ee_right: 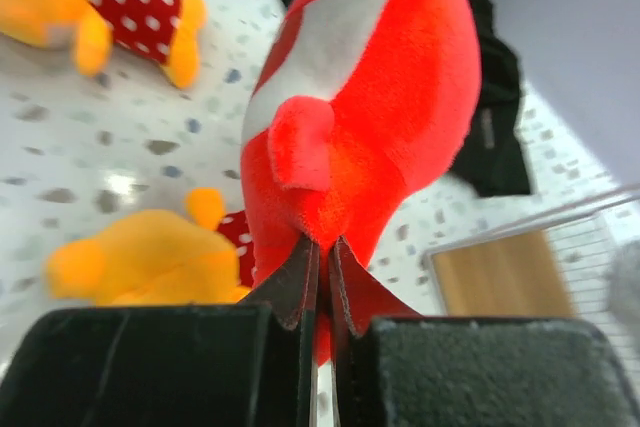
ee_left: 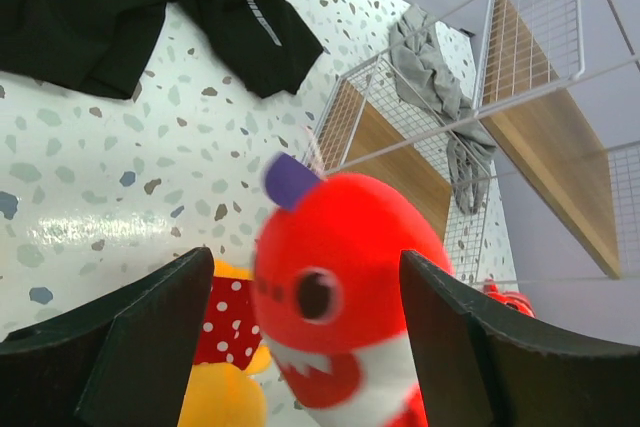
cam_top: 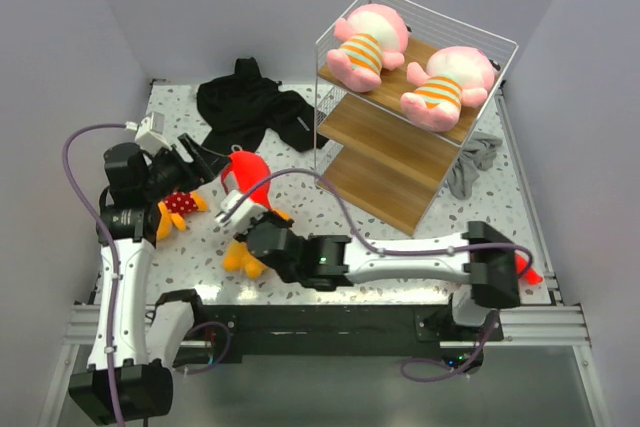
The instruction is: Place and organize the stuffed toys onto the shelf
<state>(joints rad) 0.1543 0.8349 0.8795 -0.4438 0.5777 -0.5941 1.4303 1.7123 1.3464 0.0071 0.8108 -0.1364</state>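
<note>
Farthest left of the shelf [cam_top: 380, 182], the left gripper [cam_top: 205, 159] stands with its jaws wide, one finger on each side of the red fish toy [cam_top: 246, 169]. In the left wrist view neither finger presses the plush, so this gripper holds nothing. Just in front of it, also well left of the shelf, an orange toy in a red dotted bib [cam_top: 178, 209] lies on the table [cam_top: 200, 247].

The red fish toy hangs upright off the table, left of the shelf's lowest board. It is there because the right gripper [ee_right: 320, 252] is pinched tight on the thin lower edge of the plush, and that grip alone seems to carry it. I read this as a hand-over: the right arm is bolted nearer the shelf, so it is the better one to reach the boards.

Under the right arm, left of the shelf, a second orange toy [cam_top: 240, 255] lies unplaced. The black garment [cam_top: 250, 107] is heaped just beside the shelf's left corner.

On the shelf's top board a pink toy in a striped shirt [cam_top: 368, 42] and a second pink toy [cam_top: 448, 82] lie side by side, so that tier looks finished. The two lower boards are bare.

A grey cloth [cam_top: 472, 165] lies against the shelf's right foot. In front of the shelf and to its right, a second red toy [cam_top: 527, 272] peeks out beside the right arm's base, mostly hidden.
</note>
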